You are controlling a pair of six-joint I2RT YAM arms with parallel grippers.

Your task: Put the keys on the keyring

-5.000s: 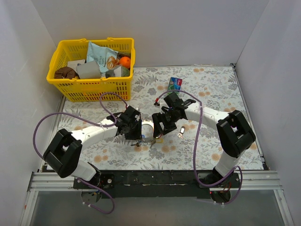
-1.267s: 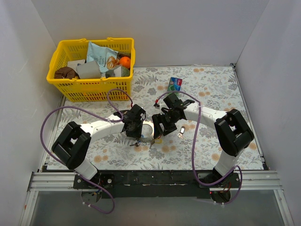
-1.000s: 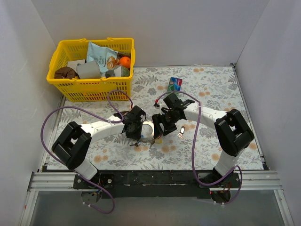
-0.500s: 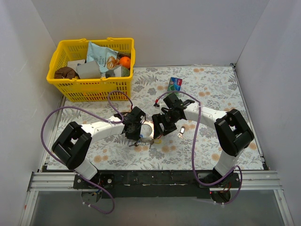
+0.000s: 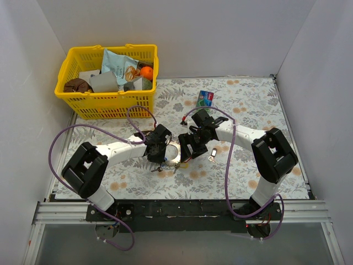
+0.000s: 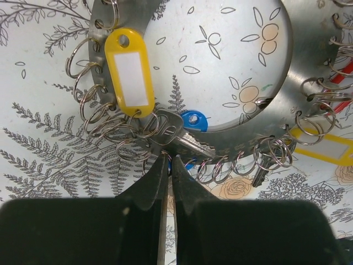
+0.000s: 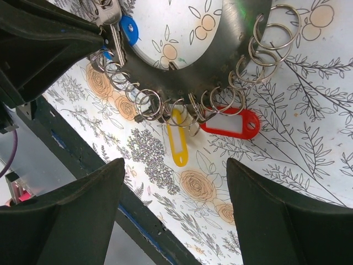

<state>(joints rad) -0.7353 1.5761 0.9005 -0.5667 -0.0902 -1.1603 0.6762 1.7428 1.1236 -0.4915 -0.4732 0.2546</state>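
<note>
Your left gripper (image 6: 167, 165) has edged right onto the keyring (image 6: 237, 138) lying flat between the arms, jaws nearly closed at a silver key (image 6: 179, 138) on its rim, right gripper (image 7: 175, 171) spread wide: threading looks about to begin.

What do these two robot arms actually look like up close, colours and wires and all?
The left arm and right arm have white tubular links, chunky black joints and a loose purple cable looping alongside each. Their fingers are plain black tapered wedges.
</note>
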